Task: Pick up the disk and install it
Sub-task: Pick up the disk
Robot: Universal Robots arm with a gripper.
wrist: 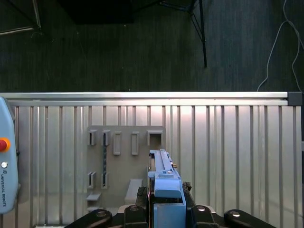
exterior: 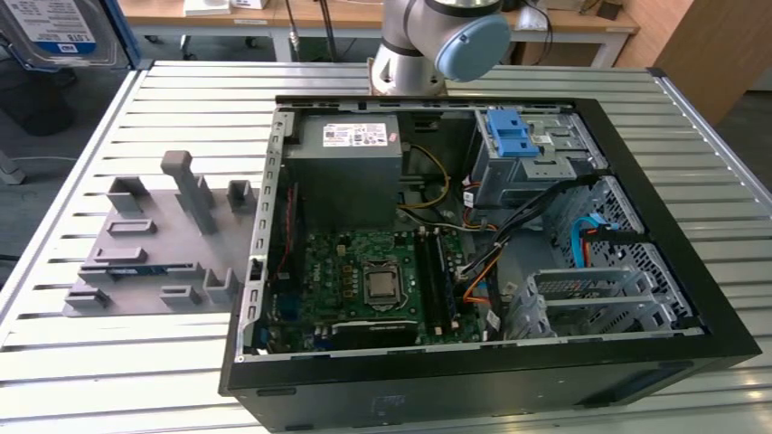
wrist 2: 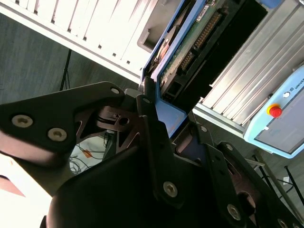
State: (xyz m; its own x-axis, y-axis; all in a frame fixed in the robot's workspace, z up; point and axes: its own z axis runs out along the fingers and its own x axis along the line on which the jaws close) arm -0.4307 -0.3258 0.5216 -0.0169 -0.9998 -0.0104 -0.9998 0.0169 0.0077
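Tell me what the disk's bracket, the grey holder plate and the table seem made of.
Bracket around the disk: matte blue plastic, judging by its moulded edges. The holder plate: uniform dull grey, probably plastic, perhaps printed. The table: bright ribbed slats, likely bare aluminium.

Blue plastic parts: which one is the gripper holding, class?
The carrier bracket framing the disk, clamped in the gripper; the blue latch sits atop the drive bay.
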